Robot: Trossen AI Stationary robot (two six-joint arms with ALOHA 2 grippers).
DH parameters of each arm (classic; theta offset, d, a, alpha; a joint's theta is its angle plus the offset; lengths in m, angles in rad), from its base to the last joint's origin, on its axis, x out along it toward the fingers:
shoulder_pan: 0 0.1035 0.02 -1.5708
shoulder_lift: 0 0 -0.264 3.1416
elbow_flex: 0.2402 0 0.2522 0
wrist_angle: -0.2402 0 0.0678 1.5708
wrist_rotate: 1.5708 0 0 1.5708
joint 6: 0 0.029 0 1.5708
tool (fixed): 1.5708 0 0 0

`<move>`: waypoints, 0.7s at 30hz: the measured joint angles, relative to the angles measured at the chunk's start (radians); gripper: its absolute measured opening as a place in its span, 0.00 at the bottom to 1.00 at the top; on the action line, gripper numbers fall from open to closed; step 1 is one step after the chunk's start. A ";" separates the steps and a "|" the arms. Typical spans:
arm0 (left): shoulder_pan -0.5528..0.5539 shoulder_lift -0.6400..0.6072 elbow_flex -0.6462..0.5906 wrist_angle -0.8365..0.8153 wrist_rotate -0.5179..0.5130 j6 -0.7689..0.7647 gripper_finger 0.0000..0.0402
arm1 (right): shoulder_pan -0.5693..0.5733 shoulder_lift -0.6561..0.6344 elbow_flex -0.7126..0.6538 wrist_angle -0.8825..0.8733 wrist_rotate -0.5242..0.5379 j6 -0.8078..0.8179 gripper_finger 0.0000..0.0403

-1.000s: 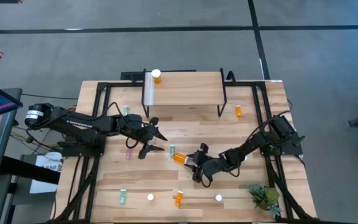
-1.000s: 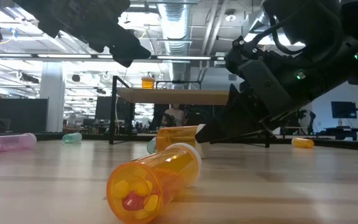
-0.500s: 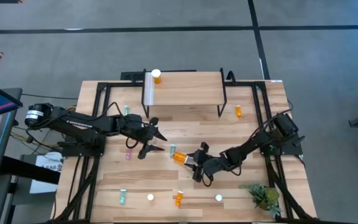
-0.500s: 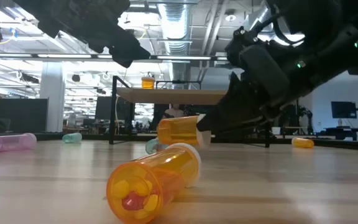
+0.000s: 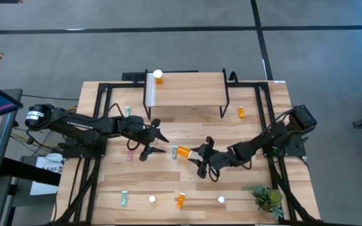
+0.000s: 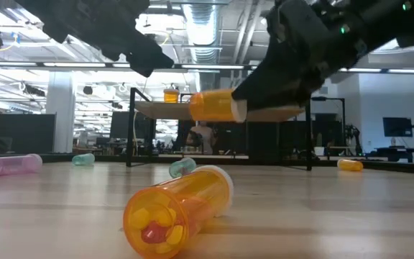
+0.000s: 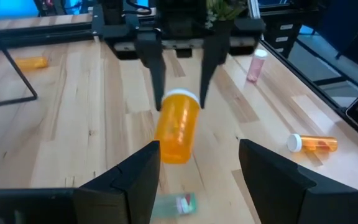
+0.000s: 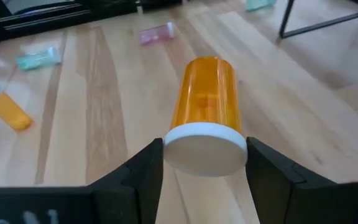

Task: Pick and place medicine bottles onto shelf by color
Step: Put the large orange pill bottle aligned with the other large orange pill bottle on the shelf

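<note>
Right claw (image 5: 198,159) near mid-surface, clamped on the white-lidded end of a wide orange bottle (image 5: 183,151); same bottle in low view (image 6: 218,106) held horizontal, clear of the wood, translucent amber plastic, smooth cylinder, flat white cap toward the claw. Dark fingers (image 8: 143,168) pinching the cap rim from both sides in right wrist view, bottle body (image 8: 208,102) pointing away.

Left claw (image 5: 156,140) hovering left of centre, just near of the shelf, jaws parted, nothing between them; broad dark matte fingers (image 7: 143,171) in left wrist view.

Teal-green bottle (image 5: 174,152) lying on its side just beside the held bottle; also seen low (image 6: 182,167). Pink bottle (image 5: 130,155) lying left of the left claw. Second wide orange bottle (image 5: 180,200) on its side at the near edge, close to the low camera (image 6: 179,209), pills visible through the clear wall.

Shelf (image 5: 187,89) at far centre: pale wood slab on thin black legs, whitish strip on its left edge. One orange bottle (image 5: 158,77) standing upright at its far-left corner. Small orange bottle (image 5: 241,112) on the surface (image 5: 244,135) right of the shelf.

Grain of the surface light, planked, matte.
</note>
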 joint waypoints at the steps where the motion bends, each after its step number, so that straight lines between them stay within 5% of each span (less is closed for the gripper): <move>1: -0.010 0.000 0.000 0.002 -0.011 0.009 0.54 | -0.001 -0.015 0.000 -0.003 0.000 0.000 0.51; 10: -0.057 0.001 0.019 0.068 -0.096 0.060 0.69 | -0.013 -0.128 0.000 -0.008 0.000 -0.068 0.51; 21: -0.057 0.014 0.070 0.083 -0.098 0.105 0.69 | -0.016 -0.165 0.000 0.001 -0.001 -0.097 0.51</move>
